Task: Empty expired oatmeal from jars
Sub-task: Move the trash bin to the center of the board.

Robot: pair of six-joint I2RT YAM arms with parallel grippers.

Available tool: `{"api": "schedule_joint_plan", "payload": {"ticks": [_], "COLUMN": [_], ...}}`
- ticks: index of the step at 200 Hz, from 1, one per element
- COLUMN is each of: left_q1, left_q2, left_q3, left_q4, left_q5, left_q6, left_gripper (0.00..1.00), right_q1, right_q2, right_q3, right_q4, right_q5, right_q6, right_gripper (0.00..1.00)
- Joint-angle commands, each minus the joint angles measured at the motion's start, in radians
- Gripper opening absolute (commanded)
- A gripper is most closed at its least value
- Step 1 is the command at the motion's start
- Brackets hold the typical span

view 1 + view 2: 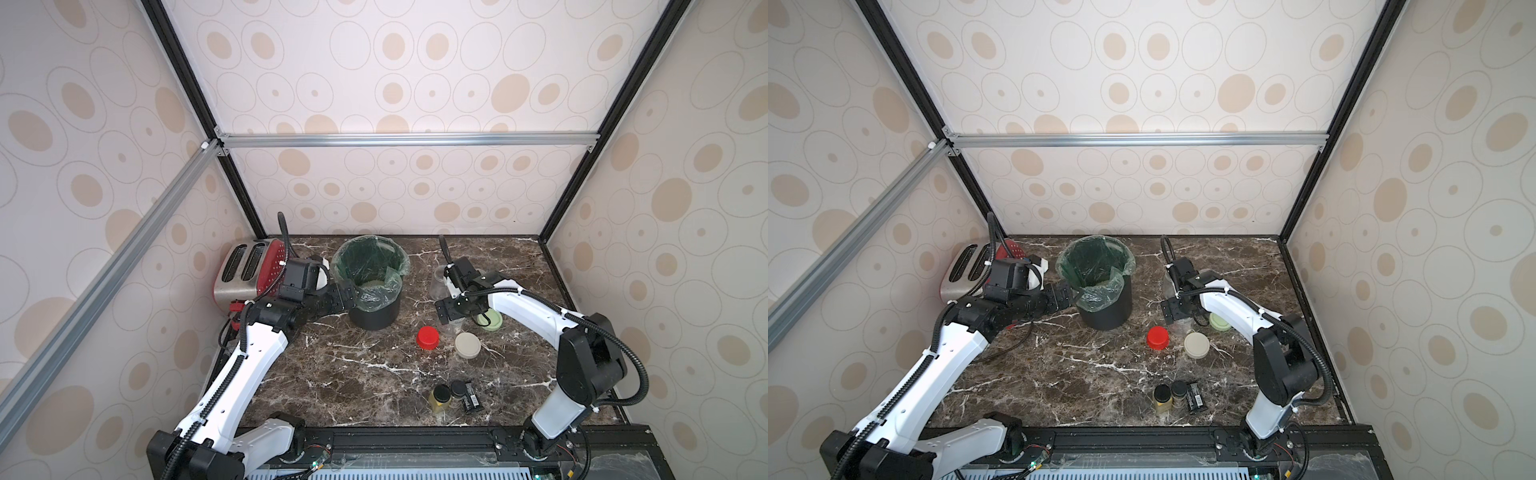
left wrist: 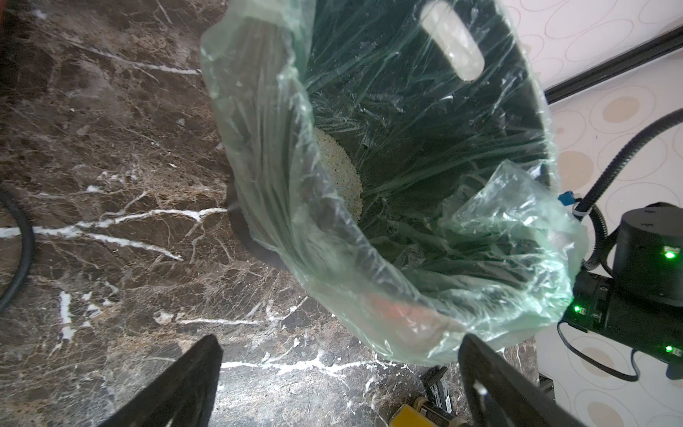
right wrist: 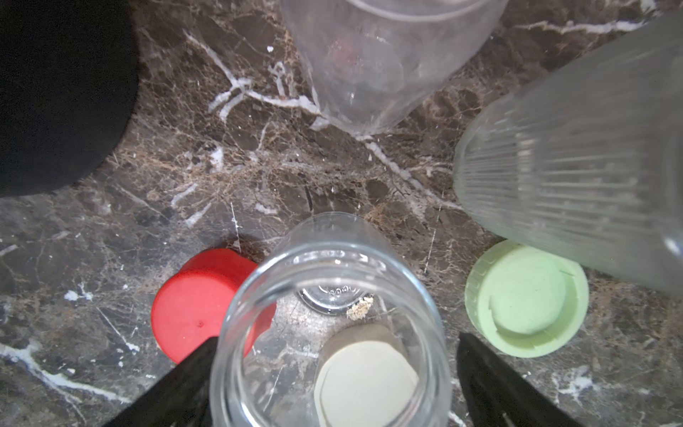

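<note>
right gripper (image 3: 337,338): jaws spread, pointing down over an upright lidless jar (image 3: 332,288) that stands between the fingers. one finger is clear of the glass; the other overlaps the jar wall in the wrist view, can't tell if it touches. not clamped. jar looks nearly empty, with a small oatmeal clump (image 3: 360,308) at its base.

around it on the table (image 1: 332,374): red lid (image 1: 429,337) and beige lid (image 1: 467,344) just beside the jar toward the front edge, green lid (image 1: 490,321) toward the right edge, partly under the right arm. two more lidless clear jars stand near: a smooth jar (image 3: 380,63) toward the back edge and a ribbed jar (image 3: 573,155) next to the green lid. both look empty.

further out: a black bin (image 1: 374,320) with a green liner (image 2: 258,148) at mid-back of the table, oatmeal pile (image 2: 338,166) in its bottom. left gripper (image 2: 339,338): jaws wide apart, holding nothing, just beside the bin on its left side.

toaster (image 1: 245,270) in the back left corner. two small black-capped bottles (image 1: 449,395) near the front edge, well apart from the jars.
</note>
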Motion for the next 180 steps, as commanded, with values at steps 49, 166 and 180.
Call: {"api": "schedule_joint_plan", "payload": {"ticks": [49, 166, 180], "left_q1": [0.007, 0.007, 0.007], "left_q2": [-0.025, 0.115, 0.149], "left_q3": [-0.018, -0.008, 0.013], "left_q4": [0.075, 0.354, 0.376], "left_q5": [0.112, 0.321, 0.322], "left_q6": [-0.015, -0.058, -0.055], "left_gripper": [0.99, 0.99, 0.99], "right_q1": [0.096, 0.231, 0.223], "right_q2": [-0.277, -0.043, -0.025], "right_q3": [0.050, 0.113, 0.126], "right_q4": [-0.043, 0.503, 0.506], "right_q5": [-0.052, -0.519, -0.509], "right_q6": [-0.062, 0.084, 0.076], "right_gripper": [0.94, 0.46, 0.47]}}
